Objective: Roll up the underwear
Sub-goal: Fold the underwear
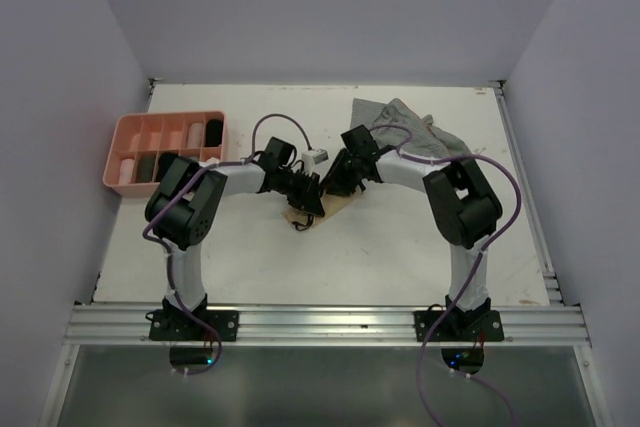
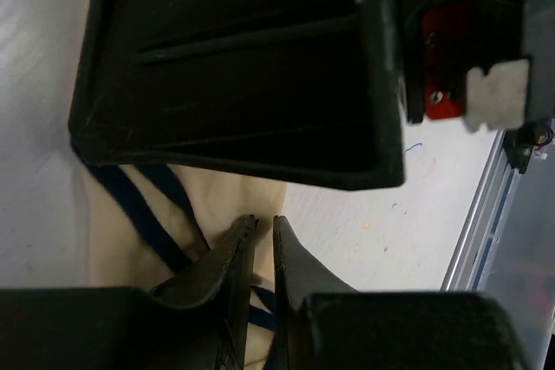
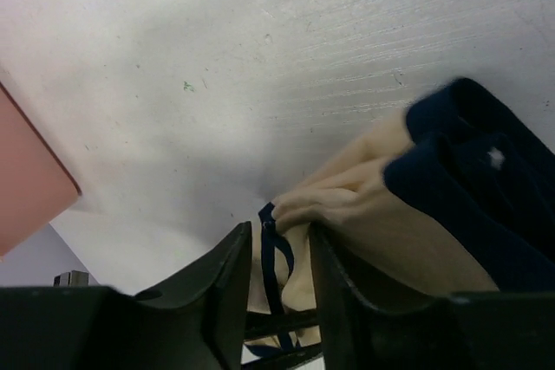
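Beige underwear [image 1: 345, 207] with navy trim lies crumpled at the middle of the white worktop [image 1: 250, 257], just in front of the two arms, which meet over it from either side. The left pincer [image 1: 312, 202] reaches in from the left. In its wrist view the left pincer [image 2: 264, 221] has its fingers drawn almost together, only a slit between them, over the beige underwear [image 2: 234, 197] – whether they nip the fabric I cannot tell. The right pincer [image 1: 340, 182] comes in from the right. Seen from its own wrist, the right pincer [image 3: 279, 230] is spread part way, and a navy strap and a fold of the beige underwear [image 3: 364, 214] sit in the gap. Grey underwear [image 1: 400, 117] lies heaped at the far right of the worktop, well apart. A pink tray [image 1: 125, 147] stands at the far left – dark and pale rolls [image 1: 148, 165] fill several compartments.
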`<state>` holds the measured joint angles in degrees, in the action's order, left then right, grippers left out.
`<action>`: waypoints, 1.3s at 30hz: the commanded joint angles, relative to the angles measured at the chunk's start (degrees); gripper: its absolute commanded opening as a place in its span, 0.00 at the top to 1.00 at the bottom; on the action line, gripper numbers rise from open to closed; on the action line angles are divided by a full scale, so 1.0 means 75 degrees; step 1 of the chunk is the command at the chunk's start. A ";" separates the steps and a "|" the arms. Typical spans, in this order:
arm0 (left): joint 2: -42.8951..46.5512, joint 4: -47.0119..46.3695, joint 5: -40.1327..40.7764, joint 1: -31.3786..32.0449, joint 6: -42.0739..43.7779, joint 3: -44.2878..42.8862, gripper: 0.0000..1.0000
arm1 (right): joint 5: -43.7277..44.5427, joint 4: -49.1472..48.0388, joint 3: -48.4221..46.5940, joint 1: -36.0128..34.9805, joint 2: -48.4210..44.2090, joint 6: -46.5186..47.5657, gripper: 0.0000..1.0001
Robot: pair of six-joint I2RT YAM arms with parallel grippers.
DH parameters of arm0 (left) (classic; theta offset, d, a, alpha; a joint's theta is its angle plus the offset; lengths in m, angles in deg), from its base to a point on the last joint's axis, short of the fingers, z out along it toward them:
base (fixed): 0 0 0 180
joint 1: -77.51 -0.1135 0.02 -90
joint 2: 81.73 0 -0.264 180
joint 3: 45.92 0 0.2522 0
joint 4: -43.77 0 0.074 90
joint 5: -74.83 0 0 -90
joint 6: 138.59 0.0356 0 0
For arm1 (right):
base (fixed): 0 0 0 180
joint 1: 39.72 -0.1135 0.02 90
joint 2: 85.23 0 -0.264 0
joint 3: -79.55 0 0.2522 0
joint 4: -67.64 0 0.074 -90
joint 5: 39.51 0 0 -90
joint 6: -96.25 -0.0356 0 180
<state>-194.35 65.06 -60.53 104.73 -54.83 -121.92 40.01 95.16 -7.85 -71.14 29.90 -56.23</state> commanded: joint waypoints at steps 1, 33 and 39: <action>-0.0019 -0.0161 0.0295 -0.0219 -0.0153 0.0095 0.82 | 0.0413 0.0415 0.0222 0.0228 -0.0280 0.0232 0.59; -0.0617 -0.0208 -0.1135 -0.0266 -0.0200 -0.0034 0.87 | -0.2740 -0.8487 0.4850 0.1447 -0.0319 -0.1043 0.99; -0.0629 0.0062 -0.1147 -0.0301 0.0093 -0.0080 0.86 | -0.2587 -0.8713 0.5167 0.1529 -0.0105 -0.1091 0.97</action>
<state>-197.89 63.58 -69.84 103.00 -56.51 -121.85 17.95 34.05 29.61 -60.21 27.89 -64.21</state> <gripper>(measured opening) 0.136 0.025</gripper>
